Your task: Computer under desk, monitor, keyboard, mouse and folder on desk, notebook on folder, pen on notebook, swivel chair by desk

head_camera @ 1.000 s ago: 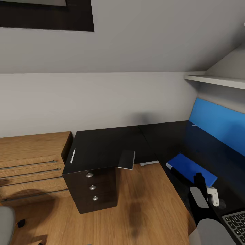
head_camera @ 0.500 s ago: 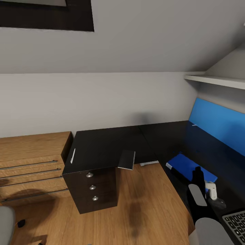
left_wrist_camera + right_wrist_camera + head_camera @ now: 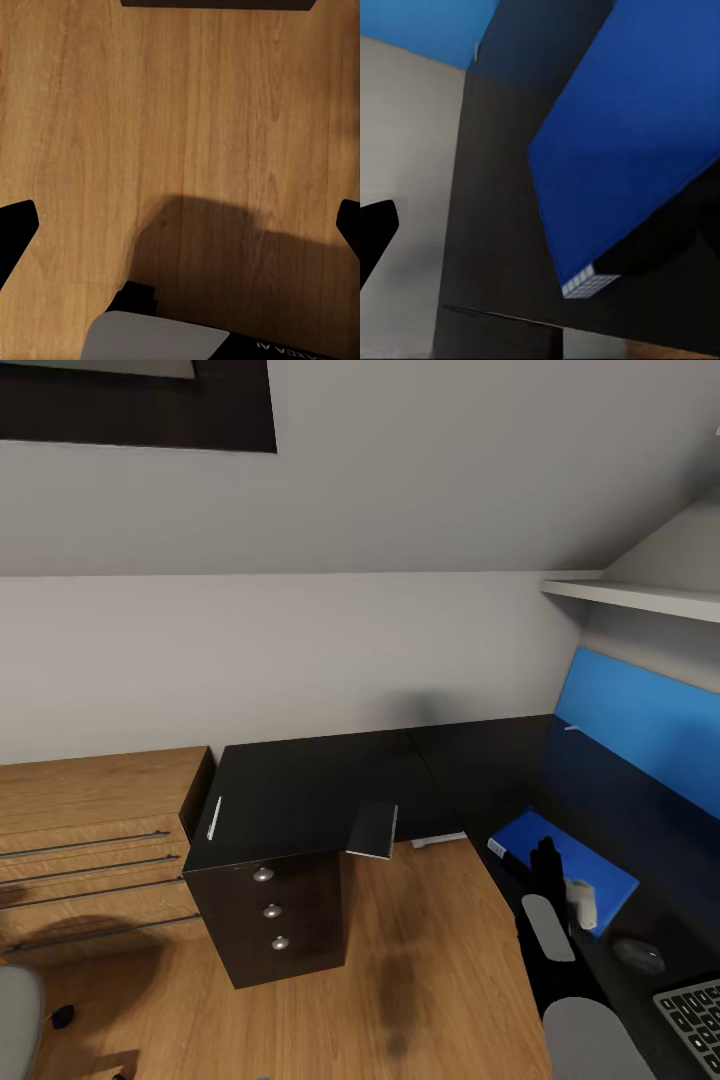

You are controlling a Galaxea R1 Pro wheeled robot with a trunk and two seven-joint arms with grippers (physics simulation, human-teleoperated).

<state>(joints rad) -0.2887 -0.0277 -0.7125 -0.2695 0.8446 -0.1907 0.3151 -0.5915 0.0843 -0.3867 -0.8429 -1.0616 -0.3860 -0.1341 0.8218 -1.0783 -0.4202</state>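
Right end effector (image 3: pixel 562 870) moved off mouse (image 3: pixel 638 954) to over folder (image 3: pixel 560 856); fingers spread, empty.

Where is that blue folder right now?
In the head view the folder lies on the desk at lower right, in front of the blue back panel, with the mouse beyond its near end.

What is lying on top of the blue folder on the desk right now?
Nothing rests on the folder: no notebook or pen. The right tool hangs over its near end and hides that part. The notebook lies apart, overhanging the desk edge.
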